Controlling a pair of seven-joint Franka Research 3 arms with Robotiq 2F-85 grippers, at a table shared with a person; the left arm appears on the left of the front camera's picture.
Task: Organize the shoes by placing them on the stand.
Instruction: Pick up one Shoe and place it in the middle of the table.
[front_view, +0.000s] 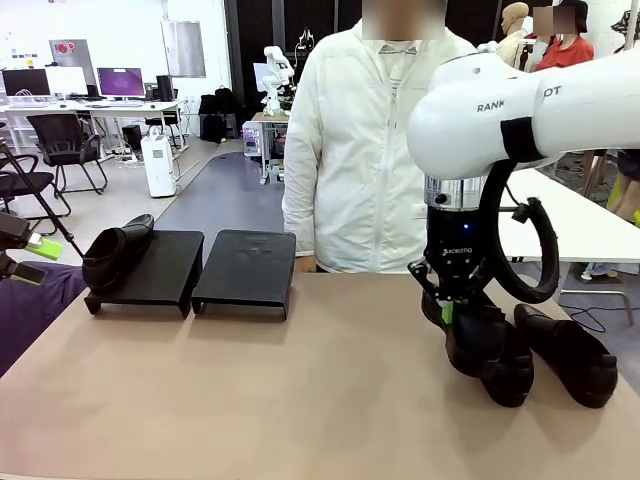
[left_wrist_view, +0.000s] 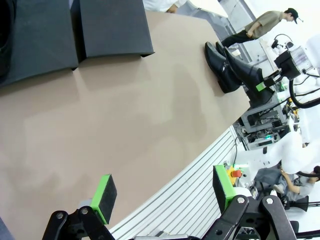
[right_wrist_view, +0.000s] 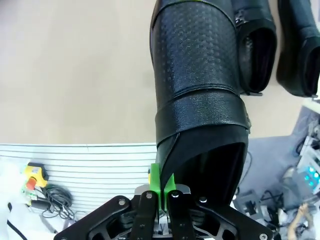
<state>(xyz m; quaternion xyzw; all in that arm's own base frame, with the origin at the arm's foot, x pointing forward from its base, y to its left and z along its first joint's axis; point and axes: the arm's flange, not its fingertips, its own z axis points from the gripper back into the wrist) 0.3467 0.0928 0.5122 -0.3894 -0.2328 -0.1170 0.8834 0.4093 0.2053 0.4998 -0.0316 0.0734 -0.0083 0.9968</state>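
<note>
table (front_view: 300, 400): big tan top we share with a person (front_view: 365, 150) in a white jacket standing at the far side, hands not doing anything we can make out.
stand (front_view: 245, 265): two black platforms side by side at our far left. The left one has one shoe on it (front_view: 118, 250); the right one is bare.
right gripper (front_view: 447, 312): pinched tight on the rim of the held shoe (right_wrist_view: 200, 95), down at the right end of the table. In the right wrist view the green pads are squeezed together over the collar edge, toe pointing away.
other shoes (front_view: 565, 355): two more lie just beside the held one on the right, so that's three over there and one already placed.
left gripper (left_wrist_view: 165, 192): jaws spread wide, nothing in them, hanging off the left edge near the stand.
step: second shoe, grabbed and already lifted off the table.
next: swing it across to the stand, set it flat beside the first or on the bare platform. A thin rim pinch could let it swing, so go easy.
</note>
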